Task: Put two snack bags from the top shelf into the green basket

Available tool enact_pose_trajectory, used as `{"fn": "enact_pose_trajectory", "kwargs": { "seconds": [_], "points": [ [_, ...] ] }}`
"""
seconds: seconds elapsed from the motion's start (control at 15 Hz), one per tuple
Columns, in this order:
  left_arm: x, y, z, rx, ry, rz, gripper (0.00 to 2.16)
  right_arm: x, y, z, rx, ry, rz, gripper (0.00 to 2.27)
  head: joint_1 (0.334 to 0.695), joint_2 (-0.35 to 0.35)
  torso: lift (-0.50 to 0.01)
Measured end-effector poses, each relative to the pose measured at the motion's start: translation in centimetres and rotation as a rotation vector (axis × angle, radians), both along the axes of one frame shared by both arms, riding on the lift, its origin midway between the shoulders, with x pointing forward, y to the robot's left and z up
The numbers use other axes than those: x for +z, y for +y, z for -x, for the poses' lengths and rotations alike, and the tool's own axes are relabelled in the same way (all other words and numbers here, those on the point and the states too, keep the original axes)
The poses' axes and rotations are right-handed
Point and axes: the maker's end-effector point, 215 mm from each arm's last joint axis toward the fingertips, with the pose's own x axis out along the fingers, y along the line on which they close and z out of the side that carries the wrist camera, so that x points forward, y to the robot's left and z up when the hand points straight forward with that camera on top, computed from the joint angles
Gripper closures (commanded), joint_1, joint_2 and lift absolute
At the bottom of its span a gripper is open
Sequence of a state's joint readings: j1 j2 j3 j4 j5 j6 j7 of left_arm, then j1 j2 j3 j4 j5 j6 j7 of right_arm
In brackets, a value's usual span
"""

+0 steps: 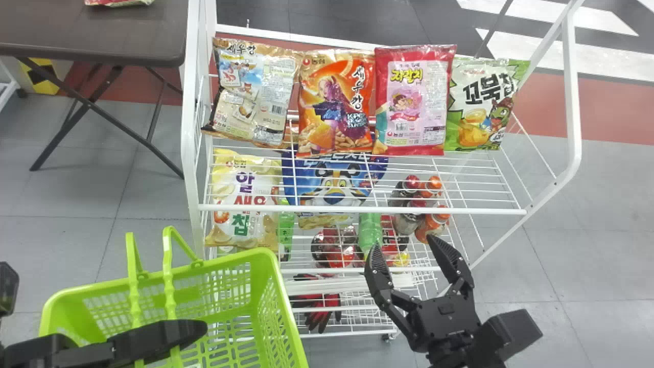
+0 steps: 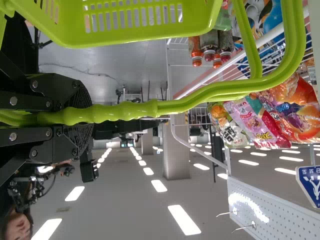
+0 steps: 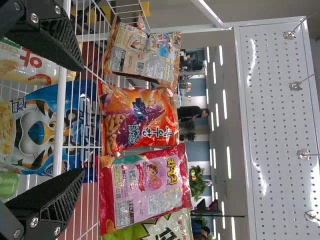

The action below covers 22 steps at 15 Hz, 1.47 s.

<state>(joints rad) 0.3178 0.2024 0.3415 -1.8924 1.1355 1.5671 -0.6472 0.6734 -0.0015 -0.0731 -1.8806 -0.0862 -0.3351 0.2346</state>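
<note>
Four snack bags stand in a row on the top shelf in the head view: a brown one [image 1: 255, 94], an orange one [image 1: 335, 102], a pink-red one [image 1: 413, 99] and a green-white one [image 1: 483, 105]. My right gripper [image 1: 409, 250] is open in front of the rack, below the top shelf's front bar; in the right wrist view the gripper [image 3: 75, 120] has nothing between its fingers, with the orange bag [image 3: 140, 117] beyond. My left gripper [image 1: 168, 335] holds the handles of the green basket [image 1: 276, 286]; in the left wrist view the gripper [image 2: 82, 112] is shut on them.
The white rack [image 1: 357, 209] carries a yellow chip bag [image 1: 242, 204], a blue tiger bag [image 1: 332, 179] and several bottles [image 1: 431, 222] lower down. A dark folding table [image 1: 102, 30] stands at the back left. A white pegboard [image 3: 280, 125] rises above the shelf.
</note>
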Motion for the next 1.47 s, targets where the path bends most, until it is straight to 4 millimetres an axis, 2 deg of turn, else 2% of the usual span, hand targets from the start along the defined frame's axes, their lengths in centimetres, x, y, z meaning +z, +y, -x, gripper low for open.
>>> {"fn": "enact_pose_trajectory", "kwargs": {
  "seconds": [0.6,0.8,1.07,1.47],
  "points": [
    [0.0,-0.5,0.2,-0.012,0.001,0.002,2.14,-0.1,0.1,-0.2,-0.001,0.000,-0.006,0.09,0.695,-0.227,-0.001],
    [0.0,-0.6,0.3,-0.014,0.001,0.001,2.14,0.0,0.3,-1.0,0.002,-0.002,-0.012,0.09,0.695,-0.223,-0.001],
    [0.1,-0.7,0.3,-0.019,-0.008,-0.008,2.14,0.7,2.2,-4.5,0.025,0.005,-0.037,0.08,0.695,-0.179,-0.001],
    [0.2,-1.2,0.1,-0.030,-0.019,-0.024,2.14,0.7,6.3,-11.7,0.067,0.033,-0.041,0.06,0.695,-0.118,-0.001]
  ]
}}
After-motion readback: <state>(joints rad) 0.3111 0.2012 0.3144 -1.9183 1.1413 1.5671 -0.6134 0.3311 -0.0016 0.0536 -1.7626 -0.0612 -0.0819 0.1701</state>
